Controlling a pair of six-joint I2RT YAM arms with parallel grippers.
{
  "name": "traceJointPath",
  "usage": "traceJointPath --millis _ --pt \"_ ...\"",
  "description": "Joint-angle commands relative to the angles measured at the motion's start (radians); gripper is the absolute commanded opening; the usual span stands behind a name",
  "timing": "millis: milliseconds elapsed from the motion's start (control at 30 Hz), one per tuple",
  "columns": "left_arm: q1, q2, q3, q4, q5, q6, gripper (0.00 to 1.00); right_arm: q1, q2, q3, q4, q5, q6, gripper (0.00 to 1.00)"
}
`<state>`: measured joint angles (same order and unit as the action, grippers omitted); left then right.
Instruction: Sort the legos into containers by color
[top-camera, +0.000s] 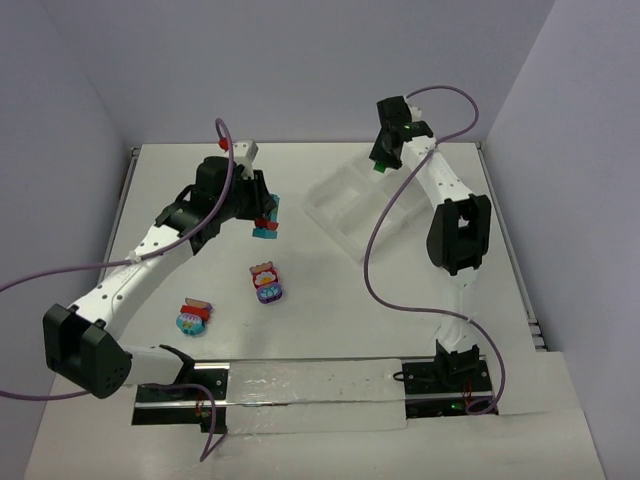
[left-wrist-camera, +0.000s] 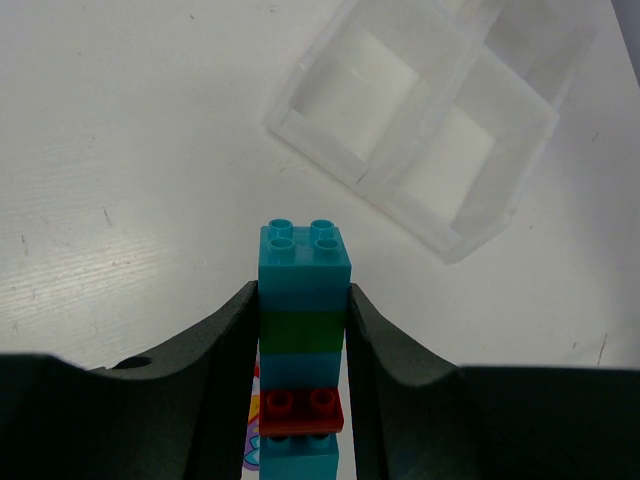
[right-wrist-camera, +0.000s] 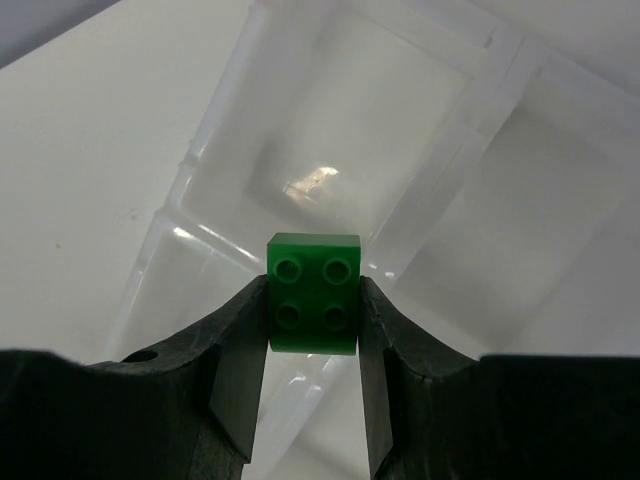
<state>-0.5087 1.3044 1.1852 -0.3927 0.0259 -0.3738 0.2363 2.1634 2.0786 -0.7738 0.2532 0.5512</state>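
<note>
My left gripper (top-camera: 263, 214) is shut on a stack of legos (left-wrist-camera: 304, 300) built of teal, green, teal, red and teal bricks, and holds it in the air left of the clear tray of containers (top-camera: 322, 213). In the left wrist view the tray (left-wrist-camera: 420, 122) lies ahead to the right, its compartments showing nothing inside. My right gripper (top-camera: 382, 162) is shut on a single green brick (right-wrist-camera: 313, 293) above the tray's far end; a clear compartment (right-wrist-camera: 215, 120) lies right below it.
Two more clumps lie on the white table: a pink and purple one (top-camera: 267, 283) at the middle, and a teal and red one (top-camera: 192, 318) nearer the left arm. Purple cables hang from both arms. Grey walls close in the back and sides.
</note>
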Motion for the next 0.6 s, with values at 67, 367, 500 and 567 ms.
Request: traceJointPath --millis 67,367,500,567 --pt "0.001 0.032 0.060 0.061 0.007 -0.017 0.00 -0.028 0.067 0.089 0.047 0.035 0.006 0.08" --pt "0.001 0.014 0.032 0.110 -0.010 -0.034 0.00 -0.029 0.187 0.235 0.041 0.060 -0.026 0.25" --pt "0.001 -0.016 0.016 0.137 0.003 -0.015 0.00 -0.036 0.215 0.265 0.059 0.025 -0.017 0.44" --pt "0.002 -0.009 0.021 0.119 -0.005 -0.009 0.00 -0.038 0.224 0.265 0.081 -0.013 -0.004 0.60"
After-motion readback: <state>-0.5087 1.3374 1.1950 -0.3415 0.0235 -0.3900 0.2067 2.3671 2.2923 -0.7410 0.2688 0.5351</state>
